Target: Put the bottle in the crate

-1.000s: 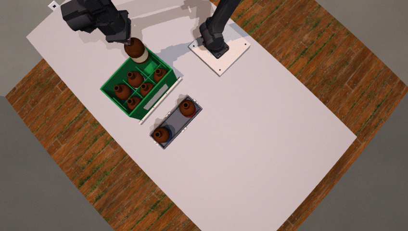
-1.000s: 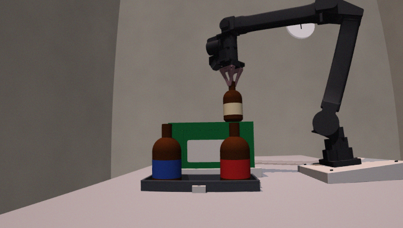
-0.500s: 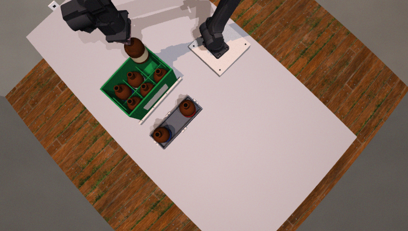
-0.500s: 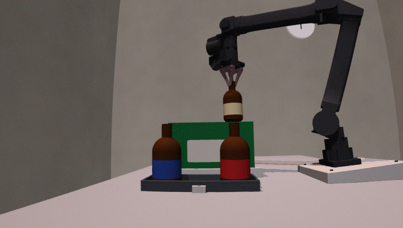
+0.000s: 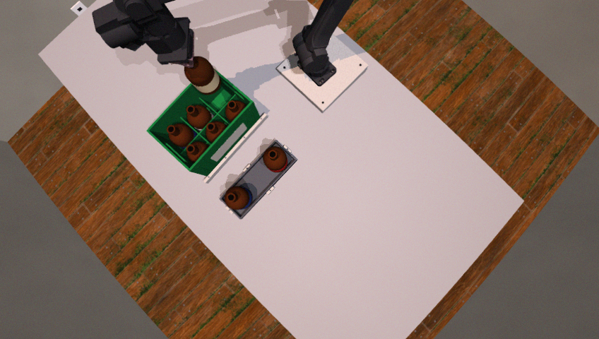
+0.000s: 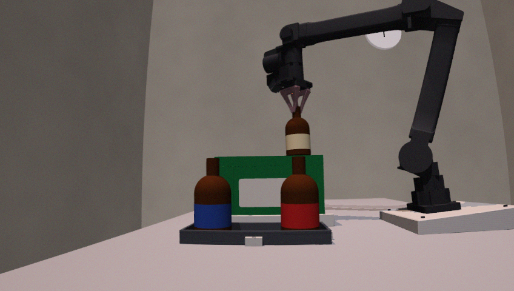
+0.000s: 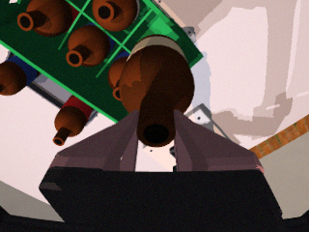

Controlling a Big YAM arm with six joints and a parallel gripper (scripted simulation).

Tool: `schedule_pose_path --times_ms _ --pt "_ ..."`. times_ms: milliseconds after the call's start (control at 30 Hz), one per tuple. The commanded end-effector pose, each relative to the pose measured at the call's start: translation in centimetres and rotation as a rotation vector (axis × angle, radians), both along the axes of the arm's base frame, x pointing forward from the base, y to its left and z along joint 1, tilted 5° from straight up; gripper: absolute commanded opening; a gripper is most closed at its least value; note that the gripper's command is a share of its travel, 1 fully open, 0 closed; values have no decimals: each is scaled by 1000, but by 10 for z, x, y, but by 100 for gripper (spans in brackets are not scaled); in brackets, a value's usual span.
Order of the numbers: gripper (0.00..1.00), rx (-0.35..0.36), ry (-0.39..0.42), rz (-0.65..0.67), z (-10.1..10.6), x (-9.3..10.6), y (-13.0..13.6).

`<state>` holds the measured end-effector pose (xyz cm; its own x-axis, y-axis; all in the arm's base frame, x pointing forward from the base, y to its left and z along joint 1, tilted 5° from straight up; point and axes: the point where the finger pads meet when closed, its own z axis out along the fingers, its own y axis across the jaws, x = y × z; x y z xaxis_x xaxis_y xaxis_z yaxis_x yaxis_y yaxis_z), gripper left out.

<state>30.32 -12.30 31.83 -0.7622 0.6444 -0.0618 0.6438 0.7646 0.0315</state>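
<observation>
Got my gripper (image 6: 296,107) clenched on the neck of the cream-labelled bottle (image 6: 297,138), hanging upright above the green crate's (image 6: 270,166) far corner. Blue-labelled bottle (image 6: 212,202) and red-labelled bottle (image 6: 299,200) sit in the tray (image 6: 216,237).

No readable text from where I stand, bottle bands plain cream (image 6: 297,141), blue (image 6: 212,215) and red (image 6: 299,215), green crate (image 6: 274,167) panel unmarked, no numbers, no brands.
</observation>
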Motion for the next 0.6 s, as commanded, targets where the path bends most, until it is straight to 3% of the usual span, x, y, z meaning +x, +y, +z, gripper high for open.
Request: schedule_pose_path --times_ms 0,67,500,533,567 --pt "0 -25 -74 -2 22 9 1" --pt "0 -12 -41 -2 6 3 3" --pt "0 -13 -43 -3 -6 4 3" --pt "0 -31 -88 -2 13 12 0" --pt "0 -21 -63 -2 0 8 2"
